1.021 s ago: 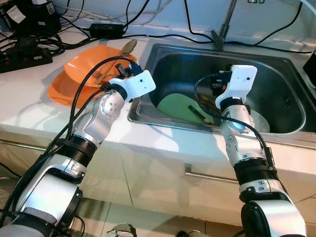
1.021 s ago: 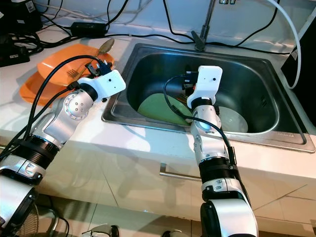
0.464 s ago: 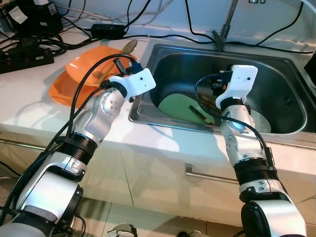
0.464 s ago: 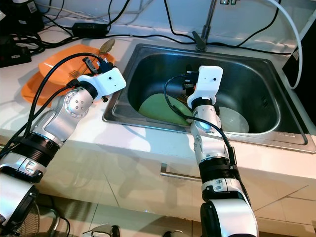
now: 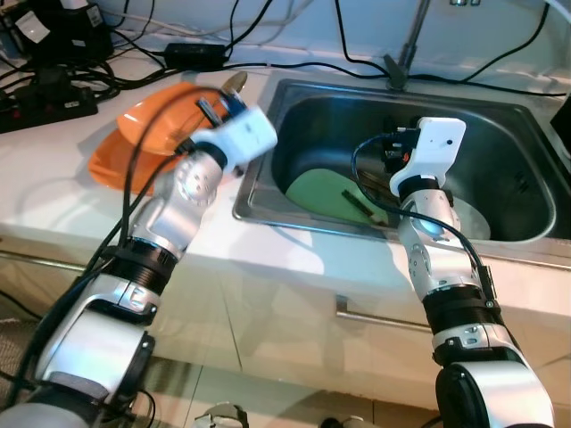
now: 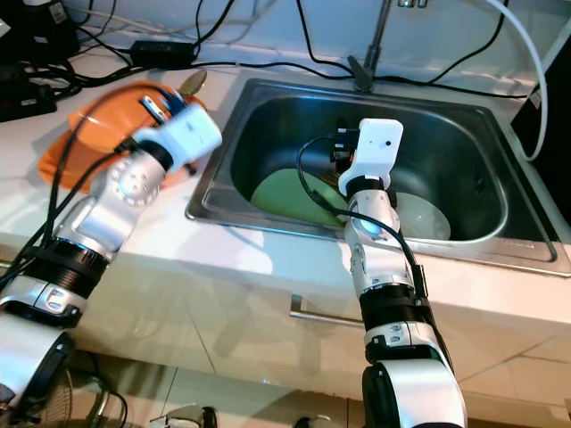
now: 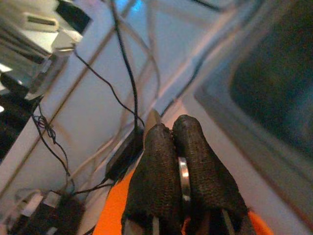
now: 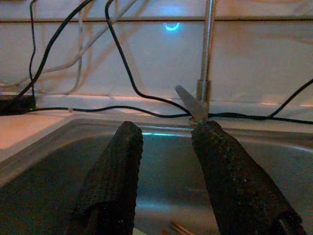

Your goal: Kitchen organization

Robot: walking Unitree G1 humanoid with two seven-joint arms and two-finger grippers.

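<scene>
While the left end effector (image 7: 181, 166) hovers over the orange plates (image 5: 147, 134) at the upper left of the frame, its two black fingers (image 7: 156, 181) are pressed together on a thin metal utensil handle (image 7: 183, 178) caught between them. A spoon (image 5: 234, 83) rests on the far rim of the plates, and the white surface (image 5: 53, 178) beneath carries a tangle of black cables (image 5: 62, 85) along its back edge. At centre frame, the right end effector (image 8: 166, 147) is held inside the steel sink (image 5: 500, 116), its fingers (image 8: 115, 176) apart and gripping nothing, pointed toward the faucet base (image 8: 203, 93). Below it, on the sink floor, lies a green plate (image 5: 321, 192) with a dark utensil (image 5: 355, 201) across it, and just beside that, at centre right, a white plate (image 5: 473, 221). A cabinet handle (image 5: 375, 316) crosses the lower centre of the frame.
</scene>
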